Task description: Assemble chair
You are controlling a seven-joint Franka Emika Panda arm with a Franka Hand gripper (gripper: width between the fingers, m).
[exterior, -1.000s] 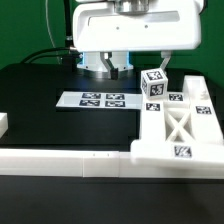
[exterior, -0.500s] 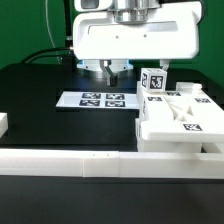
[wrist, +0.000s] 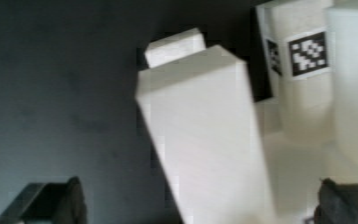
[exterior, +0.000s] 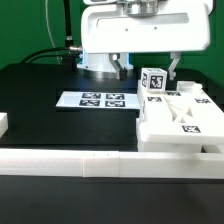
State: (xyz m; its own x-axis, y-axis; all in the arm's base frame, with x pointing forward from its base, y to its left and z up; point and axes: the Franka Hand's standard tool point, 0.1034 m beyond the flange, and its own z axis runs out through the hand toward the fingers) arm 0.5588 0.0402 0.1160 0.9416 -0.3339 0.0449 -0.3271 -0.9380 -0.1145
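Gripper [exterior: 148, 68] is open wide and holds nothing. My fingers [exterior: 120, 66] sit either side of the tagged post [exterior: 153, 82]. The chair [exterior: 185, 125] is at the exterior view's right, next to the border wall [exterior: 70, 165] and near the marker board [exterior: 100, 100].

The wrist view adds a plain square-ended post [wrist: 202, 130] between my fingertips [wrist: 51, 200], clear of both, with a tagged part [wrist: 306, 52] behind it. I can't tell if it's the same post.

Parts are matte white and blocky; the top slab is cross-braced. The table [exterior: 40, 110] is flat black.
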